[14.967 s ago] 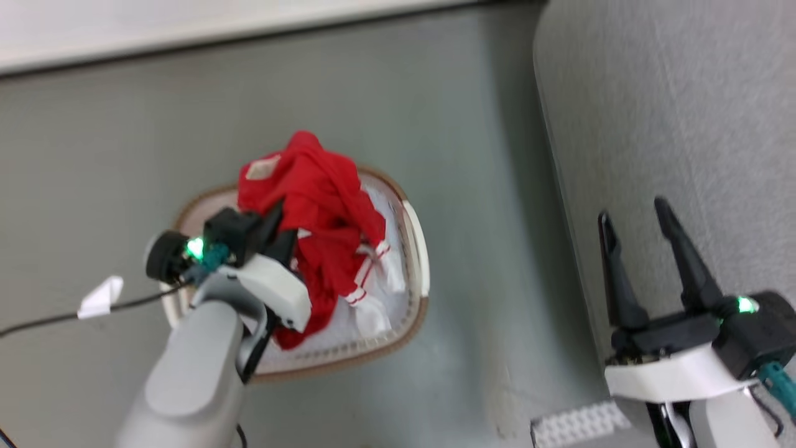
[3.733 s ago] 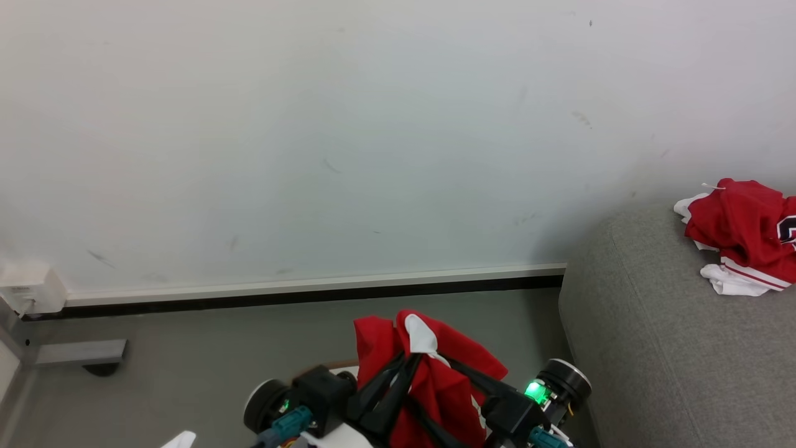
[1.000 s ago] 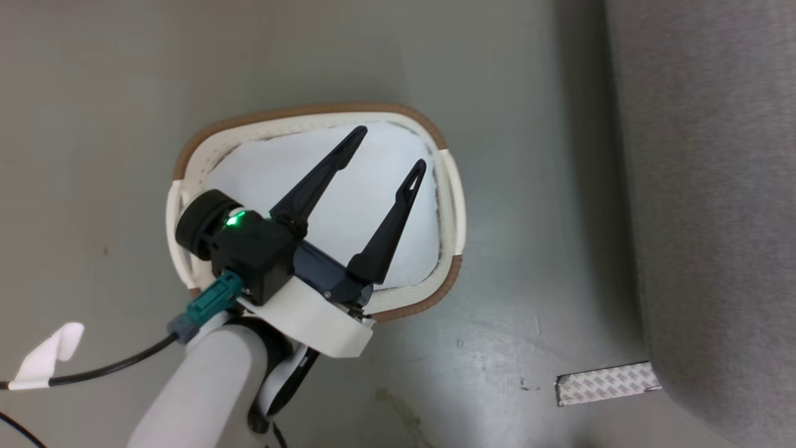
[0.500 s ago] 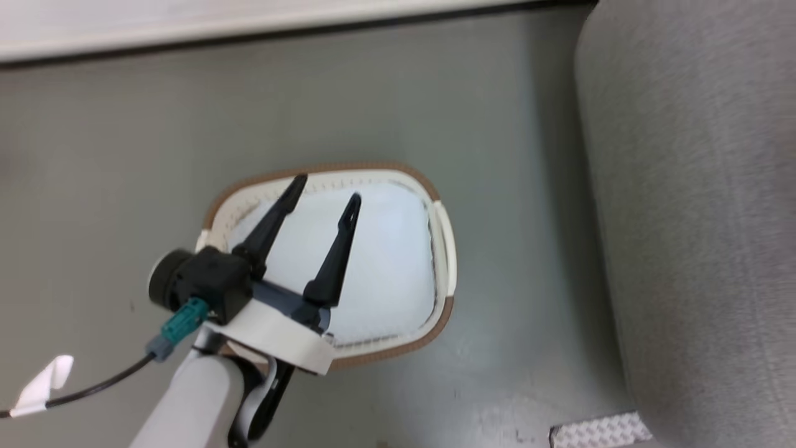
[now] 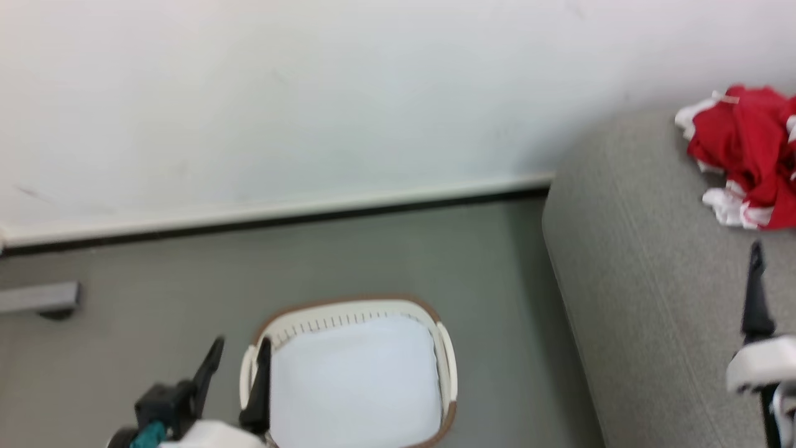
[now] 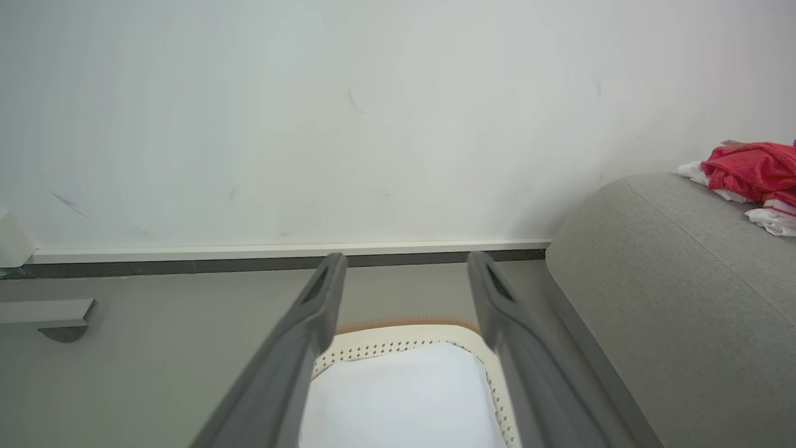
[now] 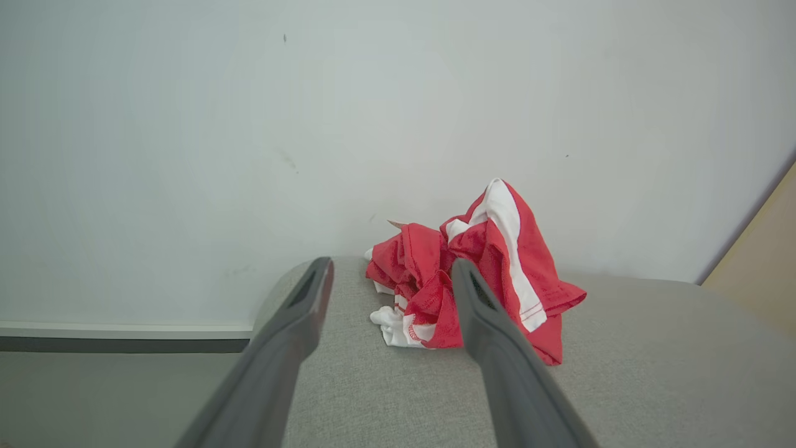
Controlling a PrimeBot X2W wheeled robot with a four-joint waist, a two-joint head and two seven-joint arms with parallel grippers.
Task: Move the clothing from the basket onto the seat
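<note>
We see the left gripper (image 6: 405, 274) with its two fingers spread wide and nothing between them. They point toward the wall (image 6: 311, 124), above the basket (image 6: 398, 339), whose white liner (image 6: 398, 398) shows between them. The right gripper (image 7: 392, 277) also has its jaws wide apart, and it grips nothing as it hangs over the seat (image 7: 653, 373).

The clothing (image 7: 535, 292) lies in a crumpled red-and-white heap on the seat, beyond the right gripper's fingertips and close to the wall. In the right wrist view one finger crosses in front of the heap.

The head view adds the wider layout. The basket stands on the floor (image 5: 155, 267) near the seat's end, and the left gripper is at the basket's left rim. One right finger (image 5: 755, 292) stands just short of the heap, with a gap between them. In the left wrist view the clothing sits well to the right, on top of the seat.
</note>
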